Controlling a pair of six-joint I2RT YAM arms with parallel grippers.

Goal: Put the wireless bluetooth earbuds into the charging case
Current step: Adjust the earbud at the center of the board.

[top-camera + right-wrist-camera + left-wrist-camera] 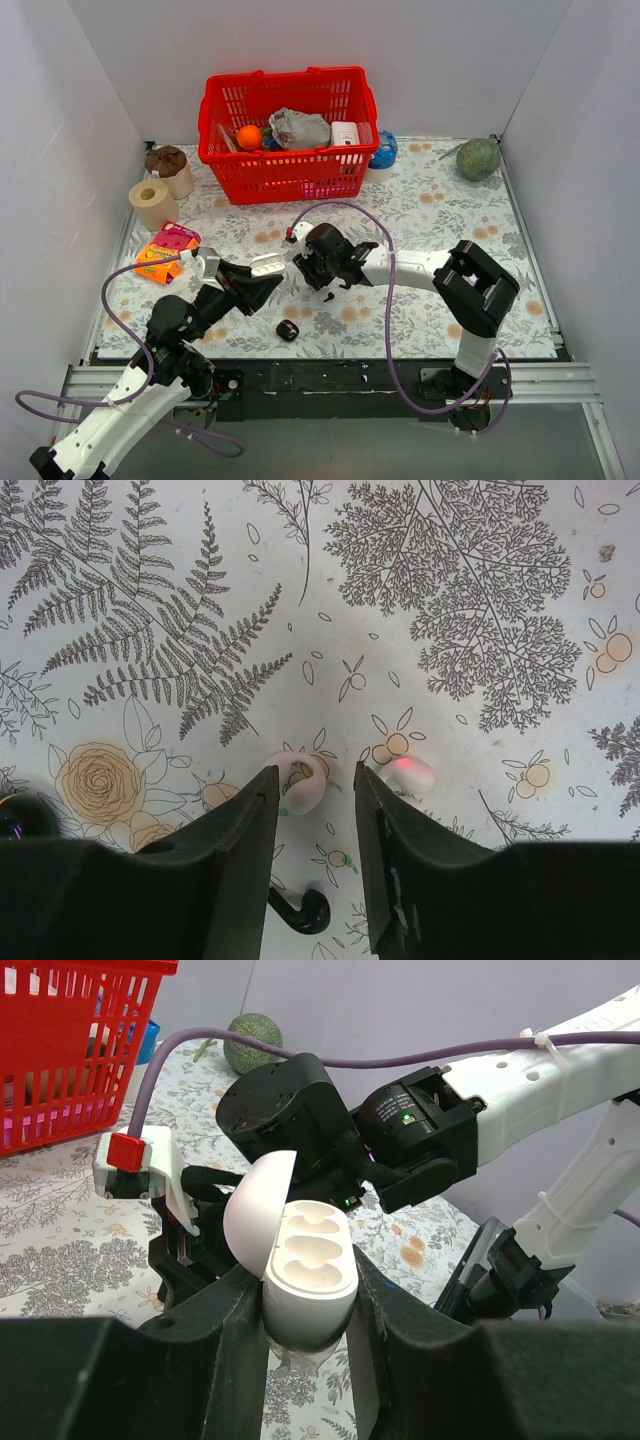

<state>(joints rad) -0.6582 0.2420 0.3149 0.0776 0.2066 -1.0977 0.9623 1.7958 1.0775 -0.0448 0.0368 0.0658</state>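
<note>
Top external view, left of centre: the left gripper (307, 1295) clamps an open white case (305, 1245) with empty sockets. The black charging case (287, 330) lies on the cloth, lower centre. Rightward, the right gripper (317, 780) hangs half-open and empty over two white earbuds (300, 910). This looks like the pick-up stage; next it needs to close on an earbud.

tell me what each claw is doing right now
left claw: closed on the open white case
right claw: open, holding nothing
</note>
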